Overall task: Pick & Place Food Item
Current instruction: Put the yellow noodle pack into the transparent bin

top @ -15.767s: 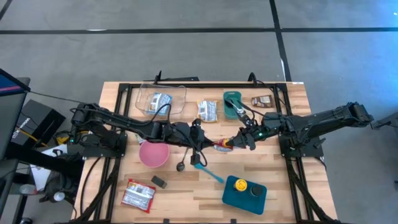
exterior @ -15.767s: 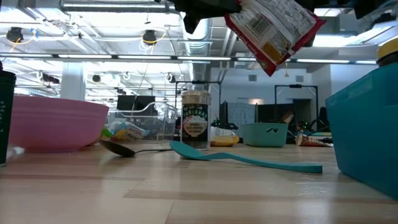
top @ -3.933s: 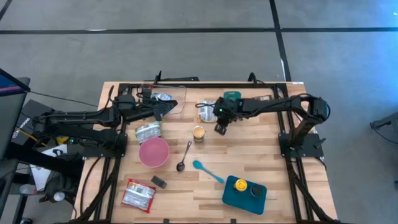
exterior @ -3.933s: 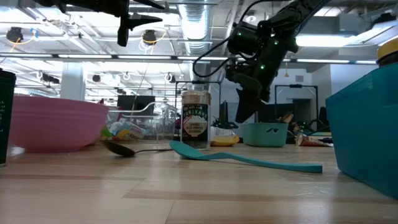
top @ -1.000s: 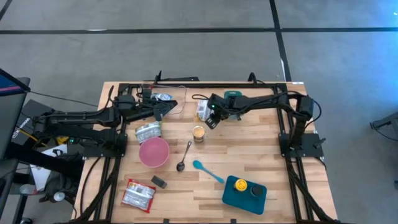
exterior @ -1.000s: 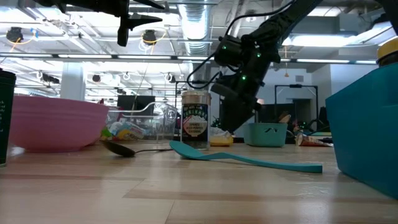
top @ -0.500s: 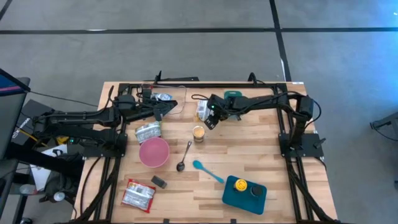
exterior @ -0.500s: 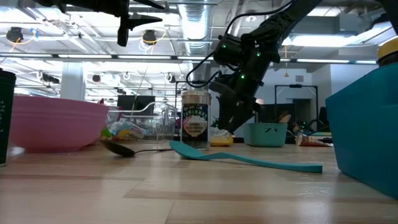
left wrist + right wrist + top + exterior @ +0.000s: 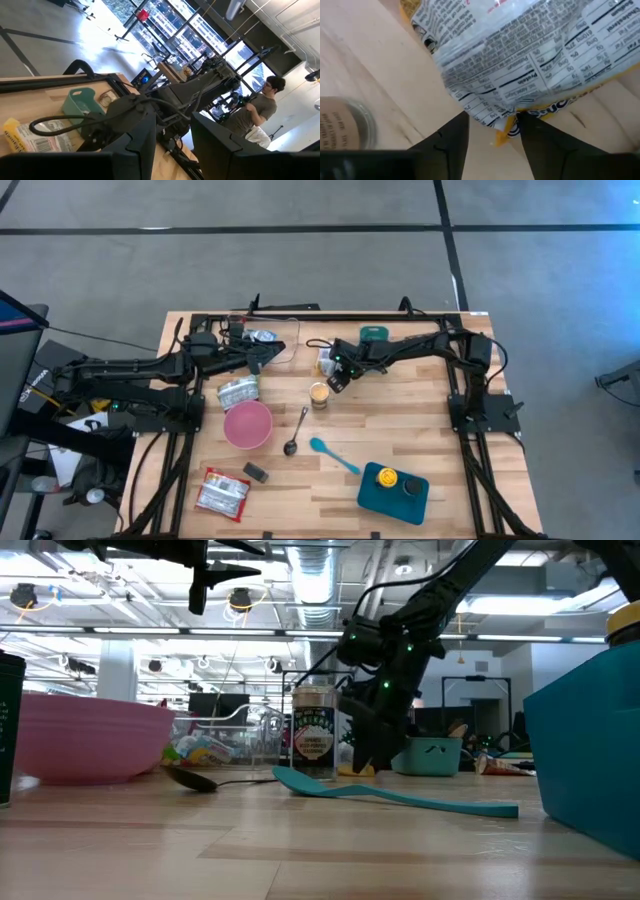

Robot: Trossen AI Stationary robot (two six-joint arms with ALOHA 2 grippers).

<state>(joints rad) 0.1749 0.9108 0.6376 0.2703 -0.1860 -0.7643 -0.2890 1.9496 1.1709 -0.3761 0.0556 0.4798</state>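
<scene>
On my right wrist feed the food packet point(image 9: 530, 65) fills the upper right of the frame, its nutrition panel showing "Protein" and "0%" rows. My right pincer point(image 9: 333, 379) is down at its edge on the table point(image 9: 420, 430), between the teal cup point(image 9: 374, 336) and the labelled jar point(image 9: 319, 395); fingers parted, astride the packet's corner. My left pincer point(image 9: 268, 352) hovers by the clear tub point(image 9: 290, 332); it's partly open.

Bright overhead light; window glare; wrist close-up blurred.
</scene>
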